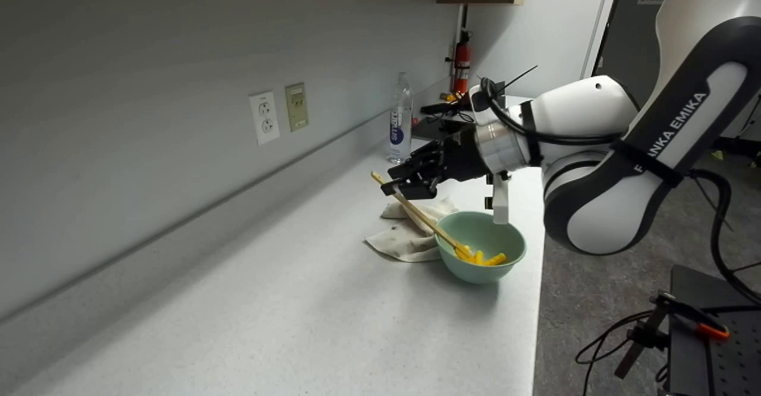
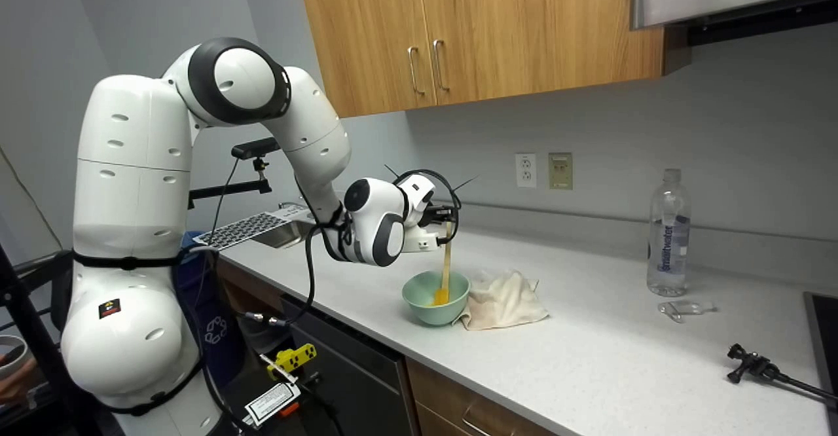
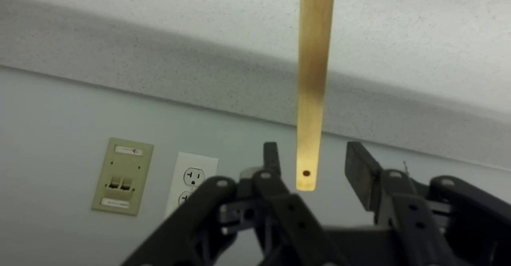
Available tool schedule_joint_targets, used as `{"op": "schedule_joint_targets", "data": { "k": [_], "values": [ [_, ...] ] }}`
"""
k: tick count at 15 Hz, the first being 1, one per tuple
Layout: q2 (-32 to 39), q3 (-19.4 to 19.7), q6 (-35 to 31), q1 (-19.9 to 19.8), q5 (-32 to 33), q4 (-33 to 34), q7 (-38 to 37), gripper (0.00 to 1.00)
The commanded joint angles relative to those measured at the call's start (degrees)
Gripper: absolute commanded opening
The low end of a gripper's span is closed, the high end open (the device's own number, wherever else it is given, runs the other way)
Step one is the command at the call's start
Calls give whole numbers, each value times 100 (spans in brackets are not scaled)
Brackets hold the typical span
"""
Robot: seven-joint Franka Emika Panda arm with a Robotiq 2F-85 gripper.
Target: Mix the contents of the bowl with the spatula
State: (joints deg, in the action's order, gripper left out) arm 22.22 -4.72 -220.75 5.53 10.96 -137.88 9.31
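The light green bowl [image 1: 480,273] stands on the counter near its front edge, also in an exterior view [image 2: 427,315]. Yellow stick-like pieces [image 1: 496,259] lie in it. The wooden spatula [image 1: 423,217] leans in the bowl with its head among the pieces and its handle slanting up, also in an exterior view [image 2: 447,262]. My gripper [image 1: 397,187] is at the upper end of the handle, above and behind the bowl. In the wrist view the gripper [image 3: 313,160] is open. The spatula handle [image 3: 313,66] stands between the fingers with a gap on both sides.
A crumpled beige cloth [image 1: 404,240] lies beside the bowl, also in an exterior view [image 2: 505,302]. A water bottle [image 2: 668,239], a small clear object [image 2: 684,309] and a black mount [image 2: 759,365] are farther along the counter. The wall with outlets [image 1: 264,118] runs behind.
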Motion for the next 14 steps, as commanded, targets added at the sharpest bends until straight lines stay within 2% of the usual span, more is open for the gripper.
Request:
{"op": "schedule_joint_targets", "data": {
  "k": [1, 3, 4, 8, 14],
  "values": [
    [-350, 54, 387, 53, 32, -272, 104, 81],
    [-435, 52, 540, 69, -4, -304, 122, 96],
    [-493, 62, 600, 85, -31, -332, 153, 99],
    [-940, 37, 1092, 116, -30, -606, 172, 100],
    [-2093, -347, 2816, 37, 314, -1078, -128, 100]
  ]
}}
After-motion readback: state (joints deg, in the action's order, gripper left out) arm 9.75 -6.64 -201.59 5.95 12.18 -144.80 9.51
